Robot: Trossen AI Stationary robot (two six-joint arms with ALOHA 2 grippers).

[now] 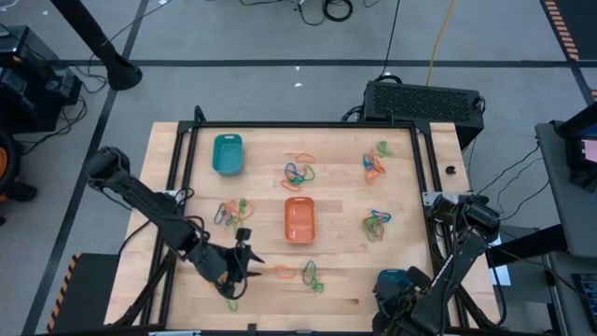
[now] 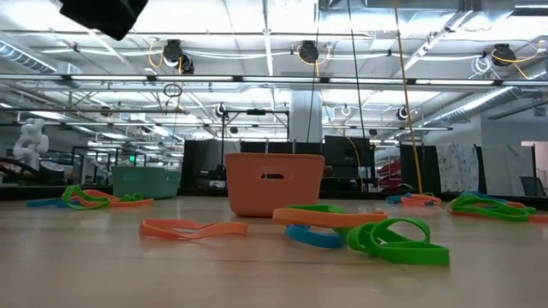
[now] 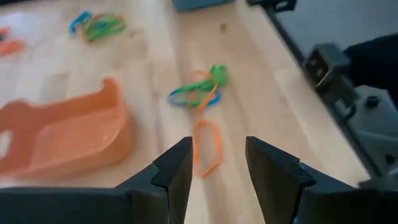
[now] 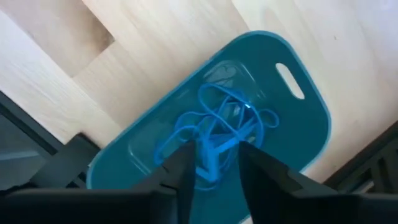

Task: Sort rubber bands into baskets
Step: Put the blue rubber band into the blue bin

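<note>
My left gripper (image 3: 217, 165) stands open above the near left part of the table (image 1: 244, 261). A single orange rubber band (image 3: 207, 146) lies flat on the wood just beyond its fingertips. The orange basket (image 1: 299, 220) stands mid-table and a teal basket (image 1: 227, 154) at the far left. My right gripper (image 4: 217, 171) points down, open, over a second teal basket (image 4: 298, 134) at the near right (image 1: 390, 278). This basket holds several blue rubber bands (image 4: 217, 121). A bunched blue band (image 4: 214, 155) shows between the right fingers. My right gripper has a bunched blue band (image 4: 216, 160) in the gap between its two fingers, which come from above, pointing down into the teal basket. Whether the fingers touch this band I cannot tell. The band runs down onto the other blue bands in the basket.
Mixed clusters of orange, green and blue bands lie about the table: far centre (image 1: 298, 170), far right (image 1: 376, 161), left (image 1: 230, 212), right (image 1: 376, 222), near centre (image 1: 311, 273). A green band (image 1: 231, 301) lies by the near edge. A black frame (image 1: 424, 159) borders the table.
</note>
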